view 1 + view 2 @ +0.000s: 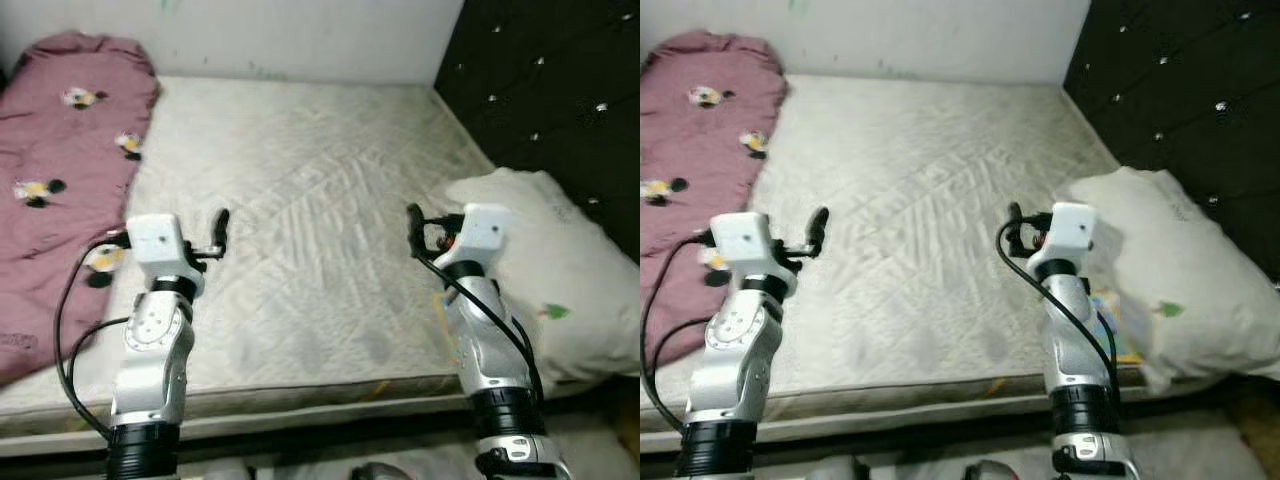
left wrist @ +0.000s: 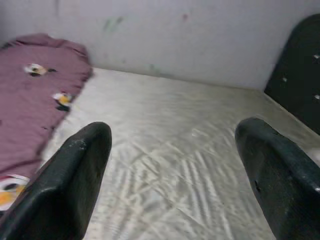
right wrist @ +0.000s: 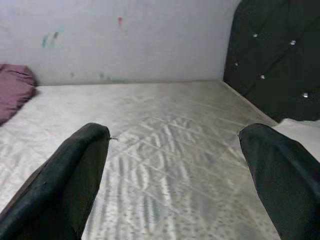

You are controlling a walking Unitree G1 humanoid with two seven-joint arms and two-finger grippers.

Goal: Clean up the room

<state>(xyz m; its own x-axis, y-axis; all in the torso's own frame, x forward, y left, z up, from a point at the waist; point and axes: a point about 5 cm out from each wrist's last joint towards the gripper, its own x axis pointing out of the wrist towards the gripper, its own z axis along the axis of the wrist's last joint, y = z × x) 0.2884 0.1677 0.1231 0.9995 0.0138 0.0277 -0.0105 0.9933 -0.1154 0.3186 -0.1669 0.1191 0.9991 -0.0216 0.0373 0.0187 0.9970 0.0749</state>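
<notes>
Both grippers hung above the near part of the mattress (image 1: 320, 200), each with its two black fingers spread wide and holding nothing: the left gripper (image 1: 221, 232) beside the blanket, the right gripper (image 1: 413, 228) just beside the pillow. In the left wrist view the left fingers (image 2: 70, 185) stood far apart with bare quilted ticking between them, and the right fingers (image 3: 67, 182) showed the same wide gap in the right wrist view. A maroon blanket (image 1: 60, 170) with small yellow, white and black cartoon patches lay crumpled along the robot's left side of the bed, its long axis running from the near edge back toward the wall (image 1: 300, 35), its far end bunched against that wall. A white pillow (image 1: 560, 270) lay on the right side against the black tufted headboard (image 1: 550, 90), slanting from the headboard toward the near right corner, with a small green mark on its near face. Something flat and coloured (image 1: 1110, 325) peeked from under the pillow; what it was could not be made out. Nothing stood between either gripper and blanket or pillow. The mattress was pale grey, quilted and sheetless, and the wall behind it was white with faint green smudges.
</notes>
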